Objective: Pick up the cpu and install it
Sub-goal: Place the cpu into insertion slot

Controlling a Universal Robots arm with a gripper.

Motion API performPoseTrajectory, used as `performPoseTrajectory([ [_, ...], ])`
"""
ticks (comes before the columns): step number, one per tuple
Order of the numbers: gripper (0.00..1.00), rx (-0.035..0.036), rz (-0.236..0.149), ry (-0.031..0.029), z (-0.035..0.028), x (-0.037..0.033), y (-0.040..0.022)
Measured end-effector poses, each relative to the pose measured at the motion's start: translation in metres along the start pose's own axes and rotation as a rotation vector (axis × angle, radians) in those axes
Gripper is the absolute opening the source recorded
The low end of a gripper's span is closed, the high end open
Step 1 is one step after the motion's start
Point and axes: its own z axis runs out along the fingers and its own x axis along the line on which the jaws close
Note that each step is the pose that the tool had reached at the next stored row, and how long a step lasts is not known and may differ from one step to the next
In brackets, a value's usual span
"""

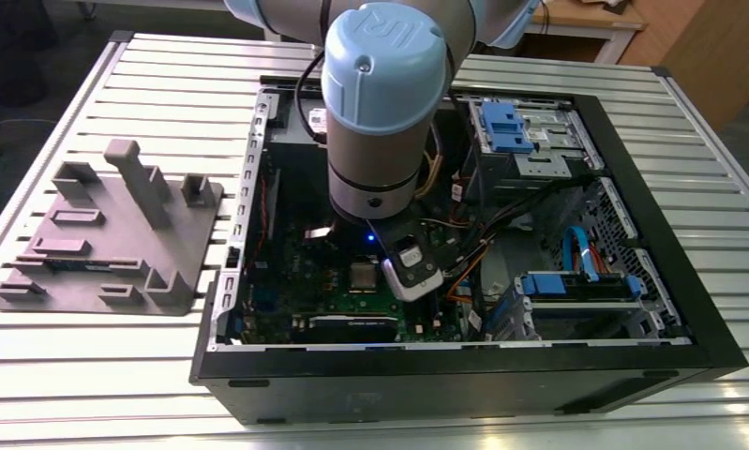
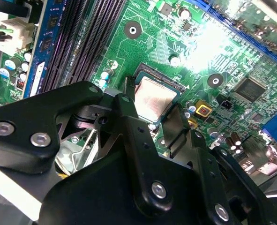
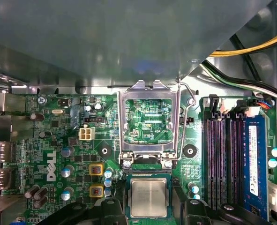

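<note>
A slatted metal bench (image 1: 74, 375) carries an open computer case (image 1: 474, 380) and a grey fixture plate (image 1: 112, 234); wooden furniture (image 1: 711, 47) stands behind. The cpu (image 3: 148, 197) lies in the motherboard (image 3: 49, 140) socket, flanked by the jaws; it appears to be gripped.

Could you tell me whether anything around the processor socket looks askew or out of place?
Nothing looks damaged. The cpu lies flat and square in its socket. The metal retention frame is swung open beside it, not clamped over the chip.
</note>
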Motion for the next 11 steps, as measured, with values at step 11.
performPoseTrajectory([
  [11,0.47,-0.0022,-0.007,0.0006,0.0012,0.0002,-0.0009],
])
